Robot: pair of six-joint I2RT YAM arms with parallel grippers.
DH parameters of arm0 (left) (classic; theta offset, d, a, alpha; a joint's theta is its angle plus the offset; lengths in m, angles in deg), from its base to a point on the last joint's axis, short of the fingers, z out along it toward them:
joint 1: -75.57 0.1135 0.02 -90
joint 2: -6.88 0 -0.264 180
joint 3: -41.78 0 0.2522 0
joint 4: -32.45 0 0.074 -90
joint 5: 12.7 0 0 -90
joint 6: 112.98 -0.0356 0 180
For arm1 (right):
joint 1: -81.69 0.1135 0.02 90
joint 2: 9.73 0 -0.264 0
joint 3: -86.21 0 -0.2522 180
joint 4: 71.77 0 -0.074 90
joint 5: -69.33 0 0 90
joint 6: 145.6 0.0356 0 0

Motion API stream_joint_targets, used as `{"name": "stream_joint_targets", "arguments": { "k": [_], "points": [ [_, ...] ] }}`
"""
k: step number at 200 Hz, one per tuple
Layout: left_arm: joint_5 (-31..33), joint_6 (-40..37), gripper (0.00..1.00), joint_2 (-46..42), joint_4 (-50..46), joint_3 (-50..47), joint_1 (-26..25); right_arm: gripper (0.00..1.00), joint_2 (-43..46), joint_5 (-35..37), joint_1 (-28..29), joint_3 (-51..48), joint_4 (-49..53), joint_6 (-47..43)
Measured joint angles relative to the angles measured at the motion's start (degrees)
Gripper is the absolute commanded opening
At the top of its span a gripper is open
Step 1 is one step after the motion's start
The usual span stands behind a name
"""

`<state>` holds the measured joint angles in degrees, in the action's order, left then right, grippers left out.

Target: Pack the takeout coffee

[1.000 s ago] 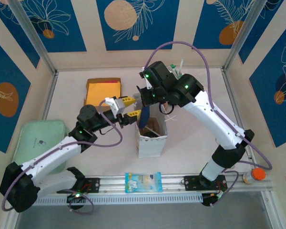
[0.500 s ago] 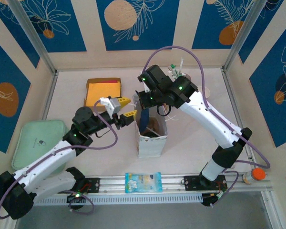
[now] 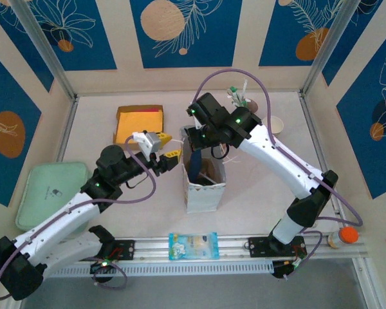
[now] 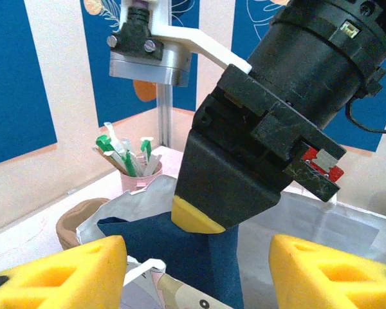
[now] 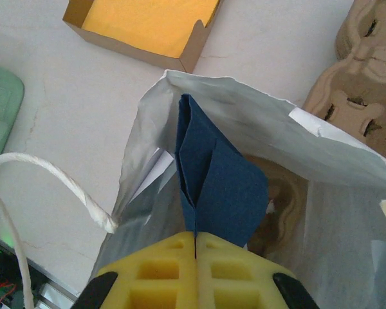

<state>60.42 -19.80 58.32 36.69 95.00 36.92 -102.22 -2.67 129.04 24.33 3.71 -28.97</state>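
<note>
Now left gripper [image 3: 173,146] has backed off left of the white paper bag [image 3: 204,193], jaws spread, empty. Right gripper [image 5: 195,241] stays clenched on the blue napkin [image 5: 219,180], dipping it into the bag. The takeout coffee cup [image 5: 280,193] seems still outside, on the table; packing looks unfinished.

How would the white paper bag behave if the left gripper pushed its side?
The white paper bag would probably slide or tip, since it stands upright and narrow. Its paper looks thin and creased, so it would likely dent rather than resist. The right gripper, shut on the blue napkin in its mouth, might steady it slightly.
</note>
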Motion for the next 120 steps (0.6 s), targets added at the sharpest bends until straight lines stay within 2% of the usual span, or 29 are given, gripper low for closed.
{"name": "stream_joint_targets", "arguments": {
  "k": [120],
  "points": [
    [2.84,1.05,0.6,-3.48,-1.53,-0.37,0.0,0.0,0.85,-1.79,-0.94,-5.07,-3.19,1.55]
  ]
}}
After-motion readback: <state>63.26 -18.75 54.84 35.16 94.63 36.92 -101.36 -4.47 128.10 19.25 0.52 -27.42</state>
